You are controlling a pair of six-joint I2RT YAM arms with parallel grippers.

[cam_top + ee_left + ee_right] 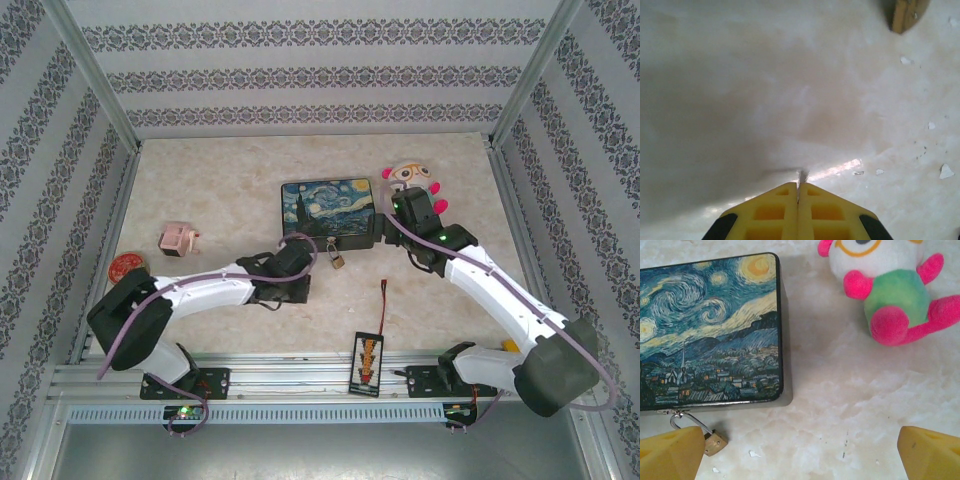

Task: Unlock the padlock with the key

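Two grippers sit close to the Starry Night box [710, 325] on the pale marbled table [840, 400]. The tiny brass-coloured padlock [715, 442] lies on the table just off the box's front edge, with its thin silvery shackle looped through the box's metal latch [675, 414]. The right gripper [800, 442] hangs above this spot with its yellow fingers spread wide. One fingertip is right beside the padlock and the other is well off to the side. A plush toy [890, 295] sits near the box's right side, not touching it. The left gripper [798, 186] is low over the table, its jaws pressed together on a thin silvery key [802, 176] whose tip pokes just past the fingertips. Nearer the arm bases lies a black connector board [367, 362]. A small pink object [178, 238] and a red disc [127, 265] rest far off at the table's left.
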